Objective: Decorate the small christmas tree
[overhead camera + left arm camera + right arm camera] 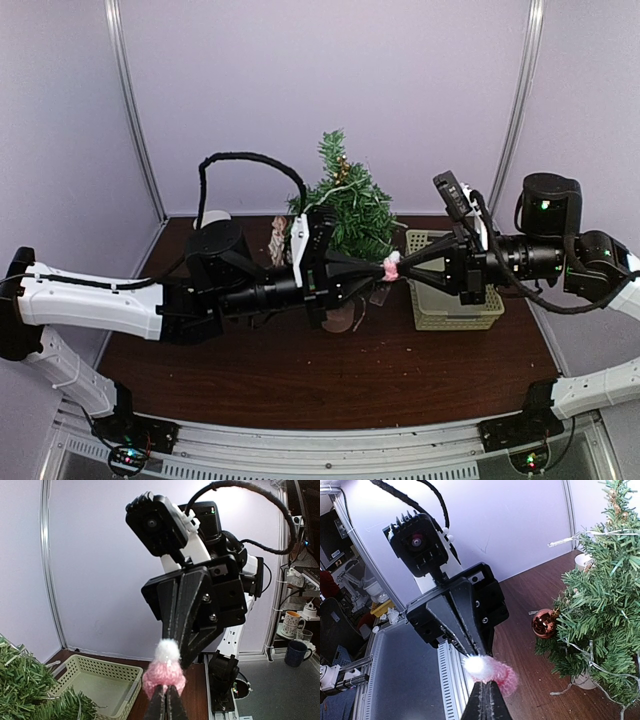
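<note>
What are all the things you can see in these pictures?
small christmas tree: one, dark green, back middle of the table.
bauble: one, shiny copper-red, on a low tree branch.
light string: one, pale, draped over the tree.
basket: one, pale cream, on the table right of the tree.
cup: one, white, far back, left of the tree.
fuzzy ornament: one, pink with a white pompom, in the air between both grippers.
table: one, dark brown, under the tree and basket.
blue mug: one, dark blue, off beyond the table.
left gripper: one, black, shut on the fuzzy ornament.
right gripper: one, black, shut on the fuzzy ornament.
</note>
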